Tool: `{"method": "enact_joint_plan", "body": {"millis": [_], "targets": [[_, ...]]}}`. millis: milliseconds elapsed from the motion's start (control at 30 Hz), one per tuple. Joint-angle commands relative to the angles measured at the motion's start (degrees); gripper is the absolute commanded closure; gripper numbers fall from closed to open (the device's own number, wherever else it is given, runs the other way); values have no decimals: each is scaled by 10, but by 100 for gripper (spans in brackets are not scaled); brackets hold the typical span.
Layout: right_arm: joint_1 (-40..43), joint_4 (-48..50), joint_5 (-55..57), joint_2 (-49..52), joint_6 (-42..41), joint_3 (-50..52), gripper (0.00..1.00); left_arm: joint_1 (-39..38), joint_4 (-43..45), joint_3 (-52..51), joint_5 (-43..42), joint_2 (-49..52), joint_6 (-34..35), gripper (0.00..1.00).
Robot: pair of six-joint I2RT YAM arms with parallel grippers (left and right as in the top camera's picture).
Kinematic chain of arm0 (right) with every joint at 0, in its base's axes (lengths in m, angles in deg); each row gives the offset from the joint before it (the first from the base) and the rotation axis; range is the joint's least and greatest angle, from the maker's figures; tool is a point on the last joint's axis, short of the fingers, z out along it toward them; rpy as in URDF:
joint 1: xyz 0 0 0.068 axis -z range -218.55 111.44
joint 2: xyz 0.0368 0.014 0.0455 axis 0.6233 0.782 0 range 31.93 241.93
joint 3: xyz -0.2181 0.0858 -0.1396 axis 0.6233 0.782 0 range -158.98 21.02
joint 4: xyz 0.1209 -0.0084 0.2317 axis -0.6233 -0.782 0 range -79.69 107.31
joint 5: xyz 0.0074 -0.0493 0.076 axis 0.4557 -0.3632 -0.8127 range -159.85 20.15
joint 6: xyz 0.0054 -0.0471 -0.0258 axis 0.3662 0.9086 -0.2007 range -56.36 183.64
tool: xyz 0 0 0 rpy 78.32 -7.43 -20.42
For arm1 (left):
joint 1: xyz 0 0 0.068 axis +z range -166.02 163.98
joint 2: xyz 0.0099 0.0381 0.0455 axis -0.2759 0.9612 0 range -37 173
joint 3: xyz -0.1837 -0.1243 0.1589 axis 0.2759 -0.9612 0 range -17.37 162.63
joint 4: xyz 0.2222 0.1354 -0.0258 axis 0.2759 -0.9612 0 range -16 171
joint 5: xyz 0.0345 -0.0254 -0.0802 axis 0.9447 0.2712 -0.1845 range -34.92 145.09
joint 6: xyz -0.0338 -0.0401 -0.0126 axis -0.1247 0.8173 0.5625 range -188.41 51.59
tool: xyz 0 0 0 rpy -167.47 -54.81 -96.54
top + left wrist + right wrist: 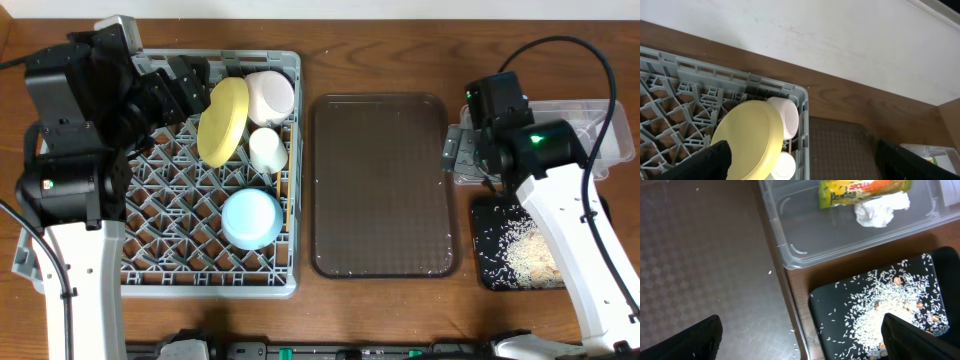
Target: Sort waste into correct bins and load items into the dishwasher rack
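Found left gripper (188, 88) and right gripper (462, 152) spread and empty, yellow plate (222, 120), white bowl (270, 95), cup (267, 150), blue bowl (251, 217) and chopsticks (280, 195) in the dishwasher rack (160, 230), tissue (880, 210) and wrapper (865, 191) in the clear tub (810, 235), rice (880, 310) in the black tray (825, 330) (task judged complete).

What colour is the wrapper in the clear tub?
The wrapper is yellow-green with orange print; right wrist view shows it best.

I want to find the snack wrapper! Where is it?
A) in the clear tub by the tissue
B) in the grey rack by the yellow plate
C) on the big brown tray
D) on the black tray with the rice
A: the right wrist view shows the yellow-green snack wrapper lying inside the clear plastic tub, right by the crumpled white tissue.
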Motion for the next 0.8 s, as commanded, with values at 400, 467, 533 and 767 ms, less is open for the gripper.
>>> {"method": "enact_joint_plan", "body": {"millis": [400, 467, 533, 767], "targets": [[-15, 0, 8, -160, -10, 45, 1, 1, 0, 9, 3, 1, -7, 7], [-15, 0, 8, -218, -10, 56, 1, 1, 0, 9, 3, 1, -7, 7], [-15, 0, 8, -275, -10, 70, 1, 1, 0, 9, 3, 1, -7, 7], [-15, -1, 8, -502, -10, 145, 1, 1, 0, 9, 3, 1, -7, 7]]}}
